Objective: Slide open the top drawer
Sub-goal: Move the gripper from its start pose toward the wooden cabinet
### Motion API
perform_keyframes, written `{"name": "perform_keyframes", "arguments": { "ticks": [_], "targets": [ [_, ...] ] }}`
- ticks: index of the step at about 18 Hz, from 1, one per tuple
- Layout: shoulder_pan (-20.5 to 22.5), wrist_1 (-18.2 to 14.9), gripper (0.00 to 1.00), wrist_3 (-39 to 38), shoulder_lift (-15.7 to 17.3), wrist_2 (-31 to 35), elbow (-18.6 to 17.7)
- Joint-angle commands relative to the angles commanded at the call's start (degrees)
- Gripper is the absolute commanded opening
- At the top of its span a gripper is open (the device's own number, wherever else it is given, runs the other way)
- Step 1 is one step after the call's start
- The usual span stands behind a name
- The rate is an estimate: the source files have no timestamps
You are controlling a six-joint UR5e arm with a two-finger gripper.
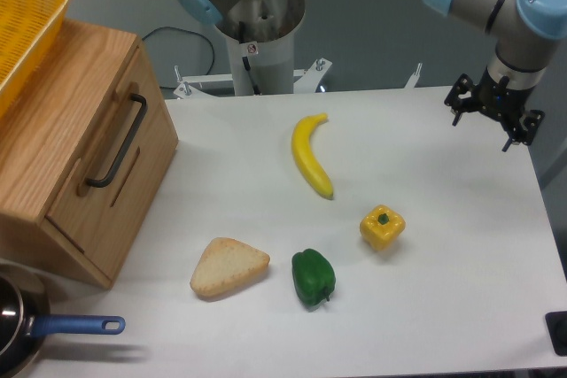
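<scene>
The top drawer (106,174) is a light oak panel in the wooden cabinet at the left side of the table. It sits flush with the cabinet, closed. A long black bar handle (116,142) runs across its front. My gripper (484,127) hangs at the far right rear of the table, well away from the drawer. It is open, with nothing between its black fingers.
A yellow basket (22,24) rests on the cabinet's top. Across the white table lie a banana (310,155), a yellow pepper (383,227), a green pepper (314,277) and a bread wedge (228,267). A blue-handled pan (53,329) sits at the front left. The arm's base (257,33) stands at the rear.
</scene>
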Motion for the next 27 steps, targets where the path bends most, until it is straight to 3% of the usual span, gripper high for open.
{"name": "perform_keyframes", "arguments": {
  "ticks": [9, 13, 17, 19, 23, 27],
  "targets": [
    [-1.06, -0.35, 1.00, -4.20, 0.97, -1.75, -1.32],
    [-1.32, -1.05, 1.00, -10.45, 5.26, -4.04, -4.39],
    [-2.63, -12.02, 1.00, -13.70, 10.00, -4.04, -5.18],
    [-4.04, -15.72, 1.00, -16.77, 12.38, -4.22, -5.45],
    [-10.62, -18.19, 1.00, -20.81, 16.25, -4.83, -6.32],
    [-19.14, -18.46, 1.00, -34.60, 18.80, -7.12, -7.56]
  ]
}}
